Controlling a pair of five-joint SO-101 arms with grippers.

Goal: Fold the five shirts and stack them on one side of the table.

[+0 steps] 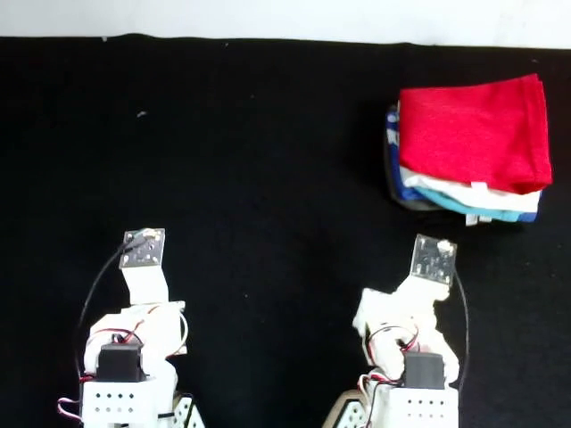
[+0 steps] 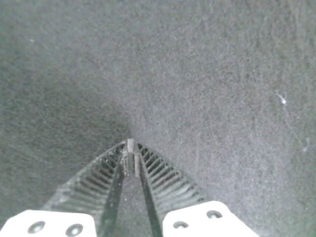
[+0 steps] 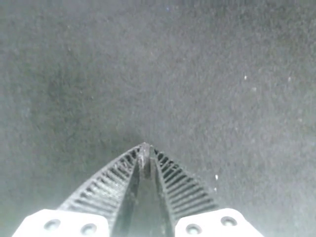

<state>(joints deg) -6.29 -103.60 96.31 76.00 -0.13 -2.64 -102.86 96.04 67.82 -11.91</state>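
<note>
While L pincer (image 2: 131, 148) & R pincer (image 3: 144, 150) sit pressed together, shirt stack (image 1: 473, 143) lies well apart.

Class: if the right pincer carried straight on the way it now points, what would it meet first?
Most likely the black table cloth: the shut right pincer aims straight at it, though depth is unclear.

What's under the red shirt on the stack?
Under the red shirt, folded edges stick out: a white layer, a teal layer, a blue edge. The rest of each is covered, so the count below is unclear.
</note>
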